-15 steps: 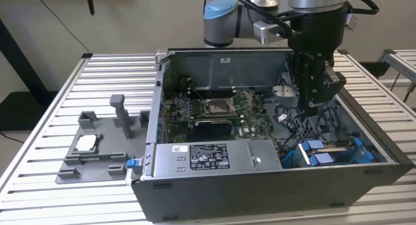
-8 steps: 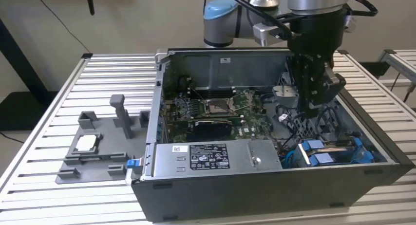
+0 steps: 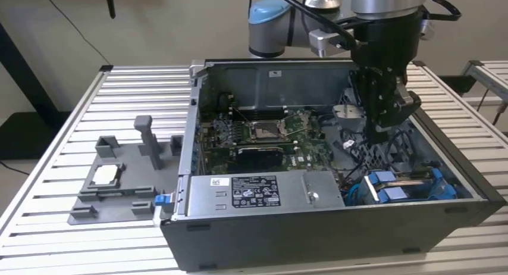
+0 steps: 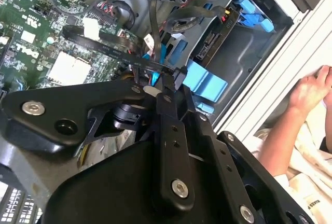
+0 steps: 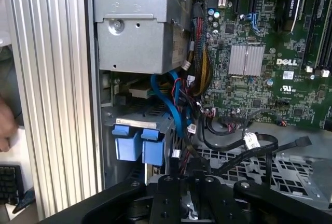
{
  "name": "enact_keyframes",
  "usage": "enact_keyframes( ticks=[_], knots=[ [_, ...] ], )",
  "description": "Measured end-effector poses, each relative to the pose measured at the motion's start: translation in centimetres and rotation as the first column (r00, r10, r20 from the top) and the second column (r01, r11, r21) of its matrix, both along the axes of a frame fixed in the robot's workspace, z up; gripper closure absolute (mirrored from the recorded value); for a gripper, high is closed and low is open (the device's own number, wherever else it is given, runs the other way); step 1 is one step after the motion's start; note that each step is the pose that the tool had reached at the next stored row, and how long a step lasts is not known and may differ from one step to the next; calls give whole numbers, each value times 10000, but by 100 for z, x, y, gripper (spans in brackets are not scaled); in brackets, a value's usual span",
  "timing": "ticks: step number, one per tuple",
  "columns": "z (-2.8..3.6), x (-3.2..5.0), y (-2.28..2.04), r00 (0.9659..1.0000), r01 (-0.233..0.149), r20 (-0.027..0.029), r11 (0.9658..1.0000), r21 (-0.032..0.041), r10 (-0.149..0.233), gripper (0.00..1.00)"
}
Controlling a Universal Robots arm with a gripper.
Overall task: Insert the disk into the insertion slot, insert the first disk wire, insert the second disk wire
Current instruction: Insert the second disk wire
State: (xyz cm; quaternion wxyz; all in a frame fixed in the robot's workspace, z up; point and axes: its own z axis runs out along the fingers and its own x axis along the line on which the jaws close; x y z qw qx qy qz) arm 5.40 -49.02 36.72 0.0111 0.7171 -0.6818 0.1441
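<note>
Exterior view, taken from its left to its right.

A slatted metal table (image 3: 56, 150) carries a grey plastic fixture (image 3: 144, 191) on the exterior view's left, with a small silver part (image 3: 106, 175) lying in it.

Just beside the fixture stands an open computer case (image 3: 317, 239). A green circuit board (image 3: 262, 132) lies on its floor. A long grey metal box (image 3: 254, 193) with white stickers runs along the near wall.

Further towards the exterior view's right, the arm reaches down into the case. The gripper (image 3: 379, 132) hangs low over a tangle of wires, beyond the blue tabs.

The disk (image 3: 394, 187) sits in the near corner of the case on that side, its blue carrier tabs facing up. In the second wrist view it is seated inside the insertion slot (image 4: 249, 53), with its connector edge exposed.

Tool state: in the second wrist view the fingers (image 4: 167, 92) are drawn close together on a flat black wire (image 4: 116, 53). The wire runs from above the circuit board to the fingertips, just beside the blue tabs. Its end is apart from the disk's connector edge.

A person's hand (image 4: 311, 86) rests outside the case wall in the second wrist view.
</note>
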Motion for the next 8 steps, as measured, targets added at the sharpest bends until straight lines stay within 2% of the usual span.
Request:
enact_keyframes(
  ticks=[3, 4, 8],
  knots=[
    [1, 7, -11, 10000, 1, -1, 10000, -3, -1, 81],
    [0, 12, -17, 10000, 1, -1, 10000, -2, -1, 87],
    [0, 20, -26, 10000, 1, -4, 10000, -2, -1, 89]
  ],
)
